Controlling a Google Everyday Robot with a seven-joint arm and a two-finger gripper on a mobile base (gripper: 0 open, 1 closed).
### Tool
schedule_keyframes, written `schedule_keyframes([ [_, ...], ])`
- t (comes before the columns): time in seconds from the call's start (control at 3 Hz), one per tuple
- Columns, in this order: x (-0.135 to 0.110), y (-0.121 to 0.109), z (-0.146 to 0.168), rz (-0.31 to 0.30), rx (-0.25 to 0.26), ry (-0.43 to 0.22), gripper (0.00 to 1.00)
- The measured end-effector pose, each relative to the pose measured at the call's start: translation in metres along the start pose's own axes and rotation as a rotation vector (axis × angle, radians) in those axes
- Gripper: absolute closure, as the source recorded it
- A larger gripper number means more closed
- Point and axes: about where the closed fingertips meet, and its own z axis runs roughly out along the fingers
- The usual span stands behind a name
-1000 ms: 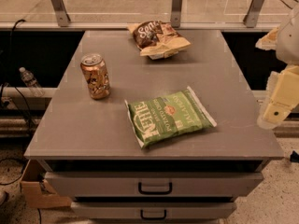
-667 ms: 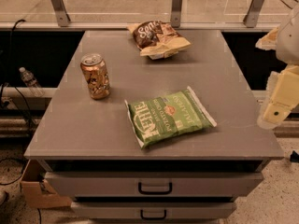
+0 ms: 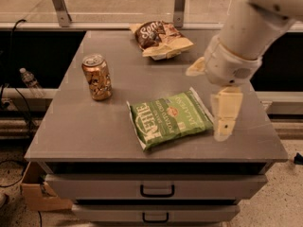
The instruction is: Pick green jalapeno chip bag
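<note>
green jalapeno chip bag is lying flat on the grey table top, at about 5 o'clock from the centre of the top and near its front edge. you are seeing its printed face turned up, with the white "kettle" lettering running along its left end and its white crimped ends pointing toward 8 o'clock and 2 o'clock.

gripper is hanging at 3 o'clock from the bag, just beside the bag's right crimped end and over the right part of the table top. it is pointing downward. it is fully open, and you cannot tell whether it is touching the bag; it is not holding anything that you can see. the arm is reaching in from 1 o'clock, from the upper right corner of the view.

the can is standing upright at 10 o'clock from the bag, well apart from it. the brown-and-tan chip bag is lying at 12 o'clock, near the back edge of the top. two drawers are sitting closed below the top, and the upper drawer handle is facing you. a water bottle is lying off the table at 9 o'clock, and a cardboard box is sitting on the floor at 8 o'clock.
</note>
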Motion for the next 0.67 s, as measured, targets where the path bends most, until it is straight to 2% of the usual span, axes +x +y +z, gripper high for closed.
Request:
schedule_keyframes([
  [0.33,-0.034,-0.007,0.046,-0.175,-0.100,-0.046,0.00],
  [0.67,-0.053,-0.011,0.073,-0.252,-0.155,-0.093,0.17],
])
